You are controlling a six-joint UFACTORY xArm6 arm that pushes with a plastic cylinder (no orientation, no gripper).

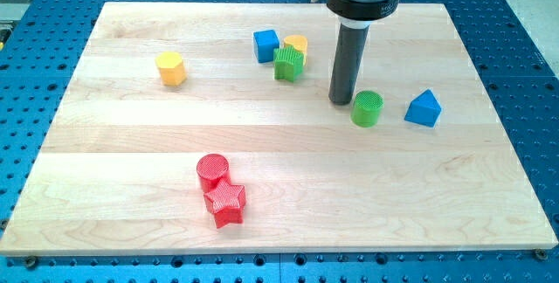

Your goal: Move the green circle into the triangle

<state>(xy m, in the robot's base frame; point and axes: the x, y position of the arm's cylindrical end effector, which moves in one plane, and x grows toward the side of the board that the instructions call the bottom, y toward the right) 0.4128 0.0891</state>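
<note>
The green circle point(367, 107), a short ribbed cylinder, stands right of the board's middle. The blue triangle point(423, 108) stands just to its right, a small gap between them. My tip point(341, 100) rests on the board just left of the green circle and slightly above it in the view, close to it or touching; I cannot tell which.
A blue cube point(266, 44), a green star-like block point(288, 63) and a yellow block point(296, 46) cluster at the upper middle. A yellow hexagon point(171, 68) stands at the upper left. A red cylinder point(212, 170) and a red star point(225, 202) touch at the lower left of middle. The wooden board point(131, 143) lies on a blue perforated table.
</note>
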